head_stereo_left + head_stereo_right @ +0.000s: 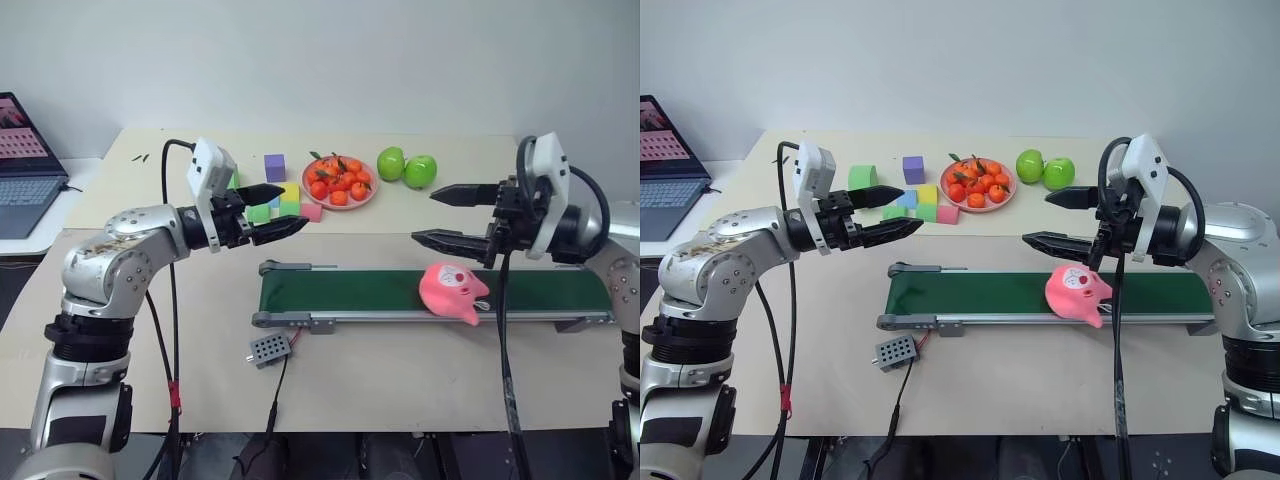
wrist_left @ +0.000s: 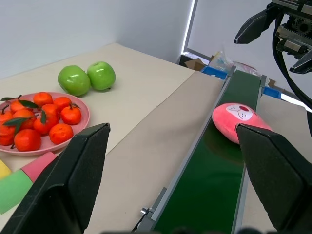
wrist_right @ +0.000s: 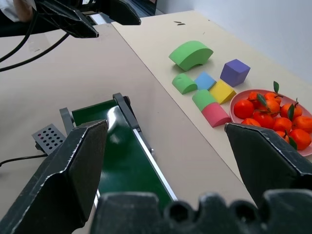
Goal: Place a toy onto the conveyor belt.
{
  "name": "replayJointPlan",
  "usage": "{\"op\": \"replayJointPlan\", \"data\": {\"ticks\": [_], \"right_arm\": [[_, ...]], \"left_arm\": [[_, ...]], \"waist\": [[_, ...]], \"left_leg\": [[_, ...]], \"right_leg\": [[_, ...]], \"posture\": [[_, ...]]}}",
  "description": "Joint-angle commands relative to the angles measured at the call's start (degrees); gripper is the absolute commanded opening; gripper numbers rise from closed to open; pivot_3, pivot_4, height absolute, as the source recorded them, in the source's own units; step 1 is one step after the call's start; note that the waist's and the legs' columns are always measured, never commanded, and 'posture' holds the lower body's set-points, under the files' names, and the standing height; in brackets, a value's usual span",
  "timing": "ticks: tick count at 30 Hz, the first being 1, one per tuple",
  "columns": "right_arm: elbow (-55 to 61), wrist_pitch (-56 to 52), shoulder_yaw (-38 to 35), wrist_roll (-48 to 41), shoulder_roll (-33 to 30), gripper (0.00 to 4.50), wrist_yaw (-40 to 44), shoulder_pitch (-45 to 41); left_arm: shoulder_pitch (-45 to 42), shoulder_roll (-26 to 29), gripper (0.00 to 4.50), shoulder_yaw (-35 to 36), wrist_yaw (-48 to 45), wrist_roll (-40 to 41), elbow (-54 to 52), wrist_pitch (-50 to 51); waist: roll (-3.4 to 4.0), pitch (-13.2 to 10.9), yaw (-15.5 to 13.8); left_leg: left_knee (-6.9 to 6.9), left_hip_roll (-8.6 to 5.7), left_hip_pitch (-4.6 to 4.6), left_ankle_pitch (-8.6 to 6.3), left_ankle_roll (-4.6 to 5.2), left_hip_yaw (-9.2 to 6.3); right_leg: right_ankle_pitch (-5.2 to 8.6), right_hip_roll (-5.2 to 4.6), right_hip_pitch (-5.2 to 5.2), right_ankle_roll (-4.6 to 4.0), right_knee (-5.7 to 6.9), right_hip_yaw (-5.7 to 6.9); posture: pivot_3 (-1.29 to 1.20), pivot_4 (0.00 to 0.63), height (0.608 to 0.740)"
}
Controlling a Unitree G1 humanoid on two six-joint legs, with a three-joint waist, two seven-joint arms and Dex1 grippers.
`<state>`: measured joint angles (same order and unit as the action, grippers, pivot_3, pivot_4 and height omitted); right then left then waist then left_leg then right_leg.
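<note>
The toy [image 1: 453, 291], a round pink plush head with a drawn face, lies on the conveyor belt [image 1: 340, 292] toward its right end. The belt is a long dark green strip in a grey frame that runs across the beige table. My right gripper [image 1: 424, 216] hangs open and empty well above the toy and slightly to its left. My left gripper [image 1: 290, 208] is open and empty too. It is held up above the table behind the belt's left end and points to the right. The left wrist view looks along the belt to the toy [image 2: 239, 122].
Behind the belt stand a pink plate [image 1: 352, 203] of tangerines, two green apples [image 1: 405, 167] and several pastel foam blocks [image 1: 285, 203]. A small grey perforated box [image 1: 270, 349] on a cable lies in front of the belt. A laptop [image 1: 25, 170] sits at far left.
</note>
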<state>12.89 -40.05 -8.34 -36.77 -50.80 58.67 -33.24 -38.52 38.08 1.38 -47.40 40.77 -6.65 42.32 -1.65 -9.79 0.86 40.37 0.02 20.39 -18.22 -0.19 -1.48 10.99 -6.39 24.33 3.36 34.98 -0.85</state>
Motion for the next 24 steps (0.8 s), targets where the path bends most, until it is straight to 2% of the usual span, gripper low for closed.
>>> {"op": "replayJointPlan", "data": {"ticks": [1,24], "right_arm": [[0.6,1.2,-2.0,-0.6,0.0,4.50,-0.2,-0.9],[0.7,1.9,-2.3,-0.2,0.1,4.50,-0.8,0.0]], "left_arm": [[-2.1,-0.3,4.38,0.8,-0.7,-0.1,-2.1,-0.2],[-6.0,-2.5,4.38,0.9,-0.5,-0.3,-1.8,1.0]], "waist": [[0.00,0.0,0.0],[0.00,0.0,-0.1]], "left_leg": [[0.00,0.00,0.00,0.00,0.00,0.00],[0.00,0.00,0.00,0.00,0.00,0.00]], "right_leg": [[0.00,0.00,-0.01,0.00,0.00,0.00],[0.00,0.00,-0.01,0.00,-0.01,0.00]], "posture": [[0.00,0.150,0.738],[0.00,0.150,0.738]]}}
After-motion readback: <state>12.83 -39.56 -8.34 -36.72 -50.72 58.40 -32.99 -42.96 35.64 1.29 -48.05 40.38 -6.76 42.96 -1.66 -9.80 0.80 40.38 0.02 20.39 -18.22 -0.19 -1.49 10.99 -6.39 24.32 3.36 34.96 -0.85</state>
